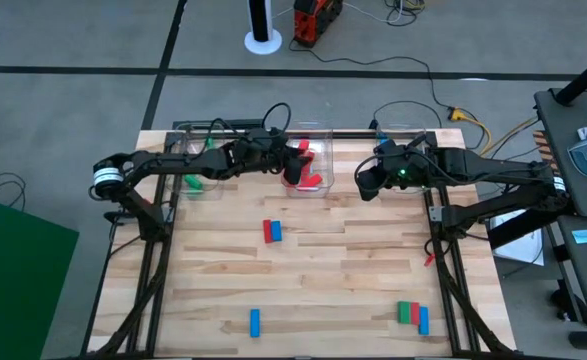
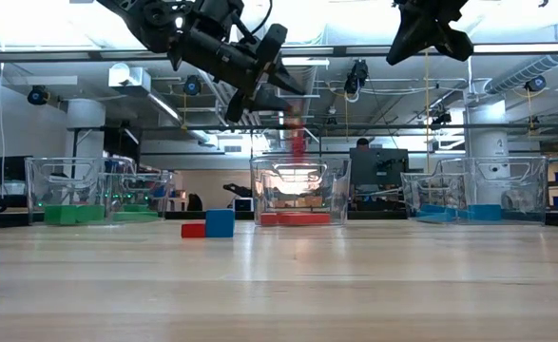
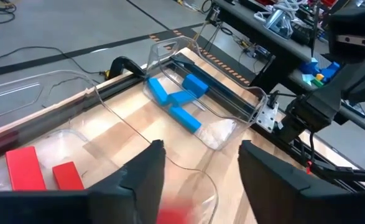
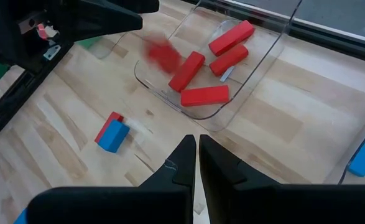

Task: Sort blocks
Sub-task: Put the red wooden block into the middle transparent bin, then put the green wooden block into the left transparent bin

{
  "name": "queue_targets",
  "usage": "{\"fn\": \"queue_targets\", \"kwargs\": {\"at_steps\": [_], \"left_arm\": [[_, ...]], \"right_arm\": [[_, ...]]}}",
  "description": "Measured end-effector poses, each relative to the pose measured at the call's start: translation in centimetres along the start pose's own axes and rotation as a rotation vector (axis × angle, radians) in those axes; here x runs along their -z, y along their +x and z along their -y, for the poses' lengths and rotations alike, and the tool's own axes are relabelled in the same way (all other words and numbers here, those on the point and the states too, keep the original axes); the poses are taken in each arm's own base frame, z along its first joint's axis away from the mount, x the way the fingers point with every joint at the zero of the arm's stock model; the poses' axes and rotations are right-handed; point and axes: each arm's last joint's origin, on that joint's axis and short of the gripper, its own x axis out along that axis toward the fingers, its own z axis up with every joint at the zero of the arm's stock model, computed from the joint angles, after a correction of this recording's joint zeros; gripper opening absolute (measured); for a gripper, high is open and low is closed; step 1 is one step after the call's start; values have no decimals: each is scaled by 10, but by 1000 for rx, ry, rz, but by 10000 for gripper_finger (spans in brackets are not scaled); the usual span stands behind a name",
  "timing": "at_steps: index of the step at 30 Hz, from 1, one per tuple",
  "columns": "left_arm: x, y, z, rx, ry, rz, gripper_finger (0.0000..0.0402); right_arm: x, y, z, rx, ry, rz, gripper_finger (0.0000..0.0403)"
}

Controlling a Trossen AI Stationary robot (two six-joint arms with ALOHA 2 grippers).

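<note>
Nearest the table's front edge lie a lone blue block and a green, red and blue trio side by side; farther in, a red and blue pair touch. Beyond them my left pincer hangs above the middle bin, fingers spread wide and gripping nothing. A red blur just under it, above the bin, looks like a block in mid-air, too smeared to be sure. Four red blocks rest inside that bin. My right pincer hovers beside it with fingers pressed together, empty. Green blocks fill the left bin, blue ones the right bin. My arm hides part of the middle bin from above.
</note>
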Motion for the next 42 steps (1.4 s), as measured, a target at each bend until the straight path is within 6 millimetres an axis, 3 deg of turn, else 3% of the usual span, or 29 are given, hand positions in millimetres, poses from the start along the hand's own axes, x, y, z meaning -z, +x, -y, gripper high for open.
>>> {"fn": "queue_targets", "kwargs": {"at_steps": [5,10,19,25,31,36,42], "left_arm": [[0,0,0,-7,-7,4,217],[-9,-10,4,14,-1,29,227],[-30,-63,18,42,4,1,220],[-39,-104,25,40,8,-28,219],[-45,-135,26,40,27,-24,219],[-47,-147,27,44,54,-16,219],[-45,-148,26,35,57,-33,219]], "right_arm": [[0,0,0,0,0,0,12],[3,-1,-3,-55,5,-56,12],[29,-11,-26,-223,-84,-209,12],[61,-21,-50,-306,-177,-312,12],[111,-30,-77,-387,-301,-509,12],[153,-42,-94,-392,-391,-622,12],[193,-61,-107,-313,-496,-740,12]]}}
